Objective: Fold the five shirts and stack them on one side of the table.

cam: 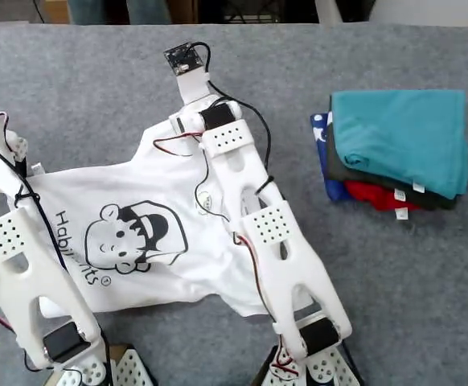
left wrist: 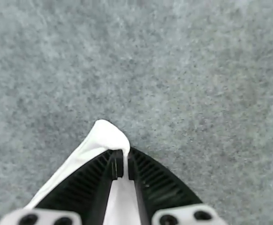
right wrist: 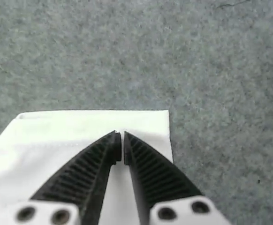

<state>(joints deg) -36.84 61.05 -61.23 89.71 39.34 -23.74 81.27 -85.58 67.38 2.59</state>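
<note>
Lying print-up, a white shirt (cam: 162, 273) spreads toward 8 o'clock on the grey desk (cam: 379, 305), gripped at one point. The left gripper (left wrist: 125, 157) has its fingers clenched on a bunched corner of the cloth. The right gripper (right wrist: 119, 138) has its fingers shut over a straight hemmed edge near a corner. Toward 3 o'clock from the shirt, well apart, sits a stack of four folded shirts (cam: 399, 149): teal on top, then dark grey, red and blue.

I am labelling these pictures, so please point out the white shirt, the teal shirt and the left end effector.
white shirt (cam: 194, 277): high view, plain cloth beside the print.
teal shirt (cam: 399, 137): high view, middle of its top face.
left end effector (left wrist: 123, 158): left wrist view, midway between its fingertips.
</note>
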